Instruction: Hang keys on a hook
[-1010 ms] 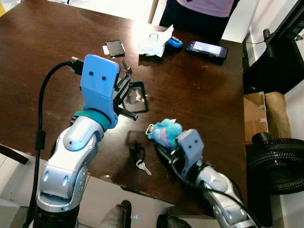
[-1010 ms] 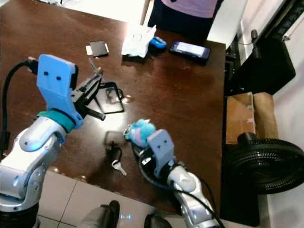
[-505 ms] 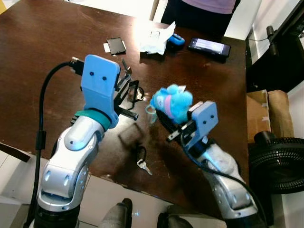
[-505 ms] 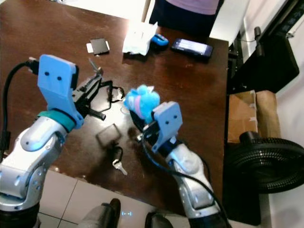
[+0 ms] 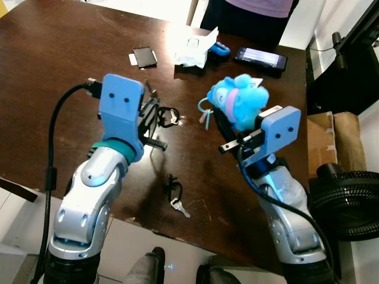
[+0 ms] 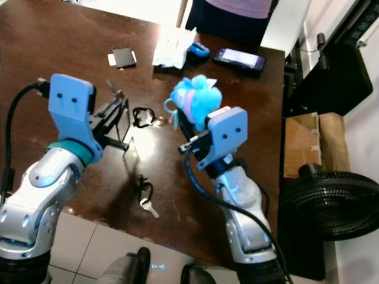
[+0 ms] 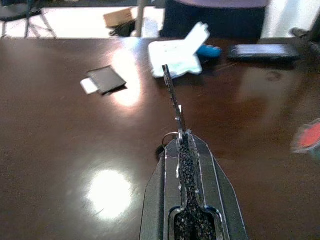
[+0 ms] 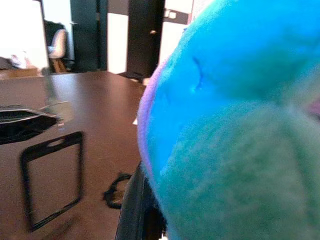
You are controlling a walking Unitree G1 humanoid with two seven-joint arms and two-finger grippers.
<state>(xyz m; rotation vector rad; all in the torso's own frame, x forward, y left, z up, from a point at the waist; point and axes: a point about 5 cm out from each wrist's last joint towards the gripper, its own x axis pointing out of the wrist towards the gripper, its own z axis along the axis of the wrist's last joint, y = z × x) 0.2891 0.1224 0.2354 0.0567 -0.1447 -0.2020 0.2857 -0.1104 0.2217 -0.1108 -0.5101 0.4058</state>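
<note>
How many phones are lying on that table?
1: a lit smartphone at the far right edge, near the person. Others may be hidden.

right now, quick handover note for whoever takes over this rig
Left gripper: fingers shut on a thin metal hook piece, held above the table.
Right gripper: shut on the blue plush keychain, raised off the table, beside the left gripper.
A bunch of keys lies on the table near the front edge; a black loop lies past the left gripper.
Done: plush keychain picked up. Left: nothing is hung on the hook yet.
</note>
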